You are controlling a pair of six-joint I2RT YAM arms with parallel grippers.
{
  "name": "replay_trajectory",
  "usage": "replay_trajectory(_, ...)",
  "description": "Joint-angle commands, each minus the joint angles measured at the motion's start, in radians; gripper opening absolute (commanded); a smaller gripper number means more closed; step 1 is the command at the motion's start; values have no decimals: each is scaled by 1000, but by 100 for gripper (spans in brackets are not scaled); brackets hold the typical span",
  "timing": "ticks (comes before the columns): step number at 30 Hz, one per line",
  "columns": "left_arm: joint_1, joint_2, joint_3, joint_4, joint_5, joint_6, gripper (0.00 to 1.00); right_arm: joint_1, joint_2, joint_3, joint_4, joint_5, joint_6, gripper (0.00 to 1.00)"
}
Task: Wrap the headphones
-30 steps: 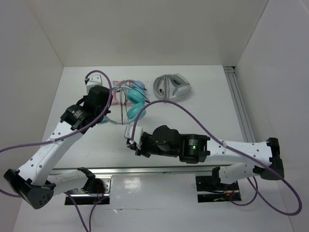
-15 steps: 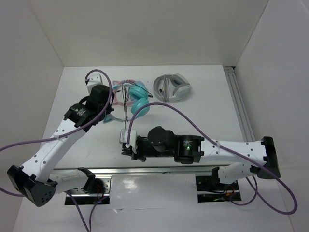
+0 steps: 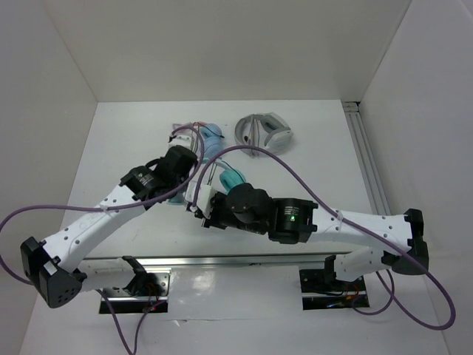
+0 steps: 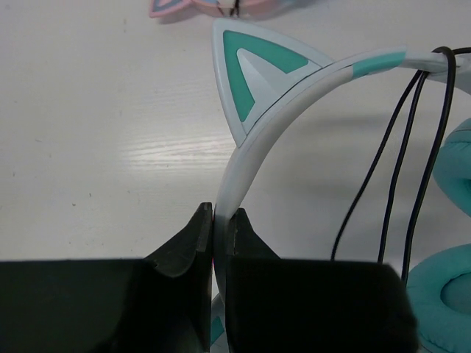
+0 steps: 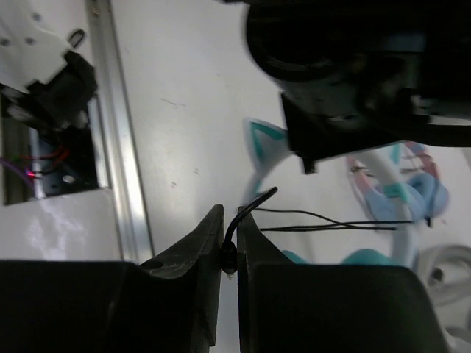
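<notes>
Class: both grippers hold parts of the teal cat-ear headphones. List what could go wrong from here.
1. The right gripper pinches only the thin black cable near its end; a taut pull could slip it free.
2. The left gripper clamps the headband on a narrow edge, so cable tension might twist it out.
3. The pink-and-blue headphones lie close; a loop could snag them.

Left wrist view: headband of headphones (image 4: 274, 110) vanishes between pinched fingers of left gripper (image 4: 219, 215). Teal cups right of claw cut by frame edge. Pink-and-blue headphones (image 4: 221, 6) far ahead of claw cropped at top edge.
Right wrist view: cable (image 5: 252, 201) end buried between clamped fingers of right gripper (image 5: 229, 218). Left arm (image 5: 346, 66) beyond claw dark, blurred.
Top view: both claws' fingertips and most of headphones hidden under wrists.
</notes>
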Motion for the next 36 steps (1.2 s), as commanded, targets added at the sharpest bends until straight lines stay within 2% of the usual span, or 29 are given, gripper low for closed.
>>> replay_trajectory(1, -48, -93, -14, 34, 36, 63, 0, -18, -40, 59, -104, 165, -88, 0)
replay_trajectory(8, -68, -197, -83, -41, 13, 136, 0, 14, -110, 23, -114, 392, -154, 0)
replay_trajectory(10, -68, -217, -94, -51, 74, 178, 0, 25, -121, -8, -63, 485, -199, 0)
replay_trajectory(13, -111, -252, -134, -61, 134, 207, 0, 25, -121, -62, 19, 548, -245, 0)
replay_trajectory(18, -189, -263, -99, -125, 145, 184, 0, 25, -121, -100, 93, 604, -287, 0)
replay_trajectory(21, -215, -254, -70, -162, 136, 175, 0, -26, -121, -128, 123, 604, -299, 0)
replay_trajectory(28, -240, -265, -11, -237, 62, 144, 0, -173, -87, -149, 102, 480, -235, 0)
replay_trajectory(33, -240, -286, 35, -260, 84, 169, 0, -254, -54, -149, 102, 417, -212, 0)
replay_trajectory(36, -240, -296, 46, -271, 136, 183, 0, -300, -54, -149, 123, 388, -203, 4)
